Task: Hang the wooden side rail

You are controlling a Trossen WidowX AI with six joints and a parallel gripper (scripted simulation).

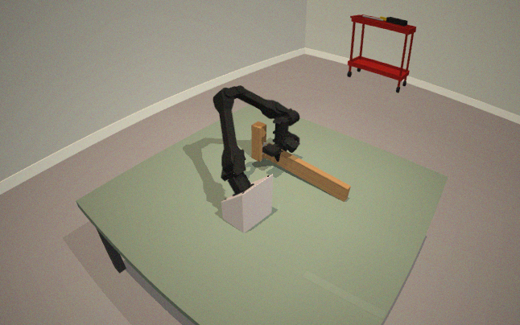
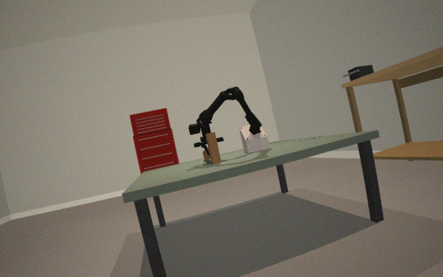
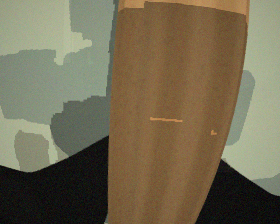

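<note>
The wooden side rail [image 1: 314, 174] [image 3: 173, 100] slants across the table, its far end low at the table top in the top view. Its near end is close to the headboard post [image 1: 257, 141] [image 2: 213, 148], which stands upright. My gripper [image 1: 277, 155] is shut on the rail near that end, from above. In the wrist view the rail runs between the dark fingers. A small bit of grey metal shows between rail end and post in the top view. The hooks, slot and pins cannot be made out, so I cannot tell whether the hooks sit on the pins.
The arm's pale base block [image 1: 249, 207] [image 2: 256, 145] stands on the green table [image 1: 334, 250] [image 2: 306, 146], in front of the post in the top view. A red cart [image 1: 379, 68], a red tool cabinet [image 2: 156, 149] and a wooden bench [image 2: 419, 70] stand off the table.
</note>
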